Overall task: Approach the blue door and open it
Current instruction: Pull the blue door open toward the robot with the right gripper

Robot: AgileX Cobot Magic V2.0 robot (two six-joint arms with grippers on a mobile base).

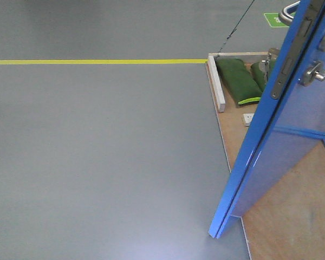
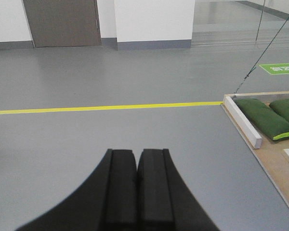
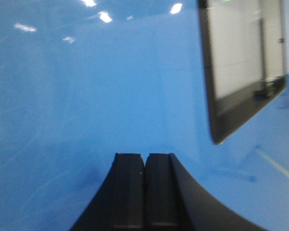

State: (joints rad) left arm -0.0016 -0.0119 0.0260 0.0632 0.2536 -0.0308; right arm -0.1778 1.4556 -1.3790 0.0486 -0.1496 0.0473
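Grey floor (image 1: 97, 151) fills most of the front view, crossed by a yellow line (image 1: 97, 62).

Blue door (image 1: 298, 146) stands at far right, ajar and seen nearly edge-on. Its lower corner reaches past the plywood base (image 1: 292, 216) onto the floor.

Green sandbags (image 1: 235, 81) lie on the base beyond it.

Lever handle (image 1: 313, 73) and latch plate (image 1: 283, 73) show high on the door's free edge.

Right gripper (image 3: 144, 156): jaws pressed together, glossy blue panel filling its wrist view, very near. Cannot tell whether it touches.

Left gripper (image 2: 137, 154): jaws pressed together, holding nothing, pointed across open floor, well apart from the door.

Judgement: approach done, latch free, opening in hand. The next move calls for a steady push on the panel near the free edge, with the mobile base following the swing. The closed jaws could skid on the gloss.
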